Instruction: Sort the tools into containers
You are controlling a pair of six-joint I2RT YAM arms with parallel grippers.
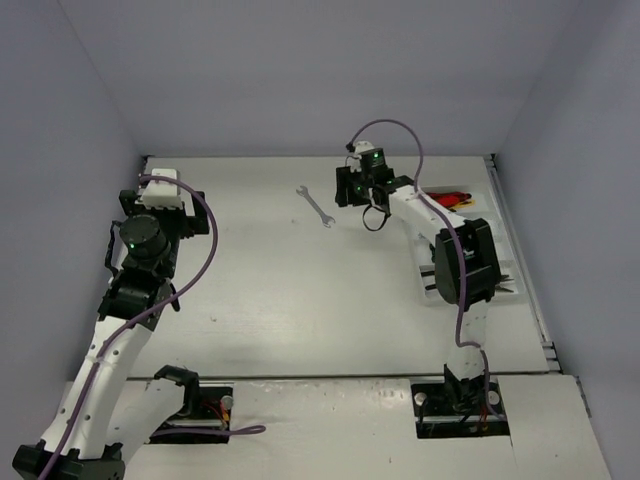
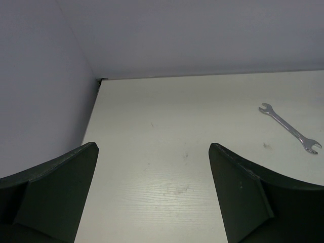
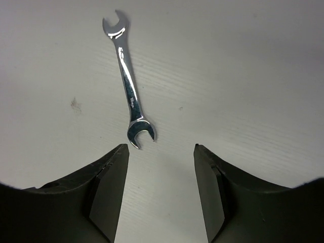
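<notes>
A silver wrench [image 1: 315, 206] lies flat on the table at the middle back. It also shows in the right wrist view [image 3: 127, 83] and in the left wrist view [image 2: 288, 127]. My right gripper [image 1: 345, 193] is open and empty, hovering just right of the wrench. In the right wrist view [image 3: 161, 149] its near open end lies just beyond my left fingertip [image 3: 121, 152]. The white tray [image 1: 482, 208] at the right is mostly hidden by my right arm; a red-handled tool [image 1: 453, 198] shows in it. My left gripper [image 1: 158, 195] is open and empty [image 2: 152, 152] at the far left.
Grey walls close the table at the back, left and right. The right arm stretches across the tray and the table's right half. The left gripper sits near the back left corner [image 2: 98, 80].
</notes>
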